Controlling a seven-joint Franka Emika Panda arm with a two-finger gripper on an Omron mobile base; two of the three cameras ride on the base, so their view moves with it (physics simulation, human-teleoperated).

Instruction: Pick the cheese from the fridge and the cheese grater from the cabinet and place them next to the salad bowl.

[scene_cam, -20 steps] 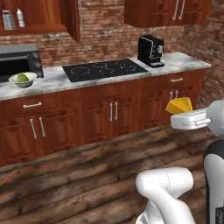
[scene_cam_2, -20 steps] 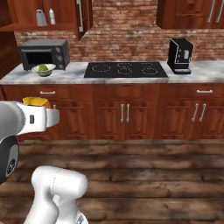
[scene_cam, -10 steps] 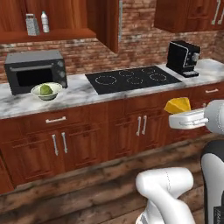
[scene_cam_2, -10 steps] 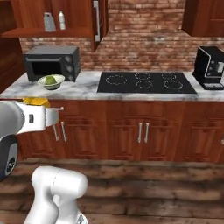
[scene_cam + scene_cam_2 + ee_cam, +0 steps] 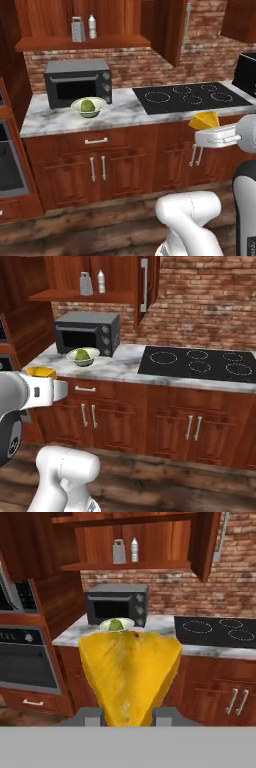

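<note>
The tool (image 5: 128, 716) is clamped on the cheese (image 5: 129, 674), a yellow-orange wedge that stands up between the two dark fingers (image 5: 89, 716) in the hand view. In the left base view the wedge sits on top of the white hand at the right, in front of the lower cupboard doors and below the desk's front edge; in the right base view it shows at the left, on the white arm, just off the desk's left front corner. The salad bowl (image 5: 89, 106) stands on the marble desk (image 5: 125, 111) toward its left end, near the front edge, just in front of the dark toaster oven (image 5: 78, 82), with a green lettuce ball inside. To its right the black cooktop (image 5: 191, 96) lies flat in the desk. Above, the cabinet (image 5: 82, 42) is open, its door (image 5: 167, 30) swung out, and on its plank shelf the cheese grater (image 5: 77, 29) stands upright just beside a clear white-capped bottle (image 5: 92, 27), the grater to the left.
</note>
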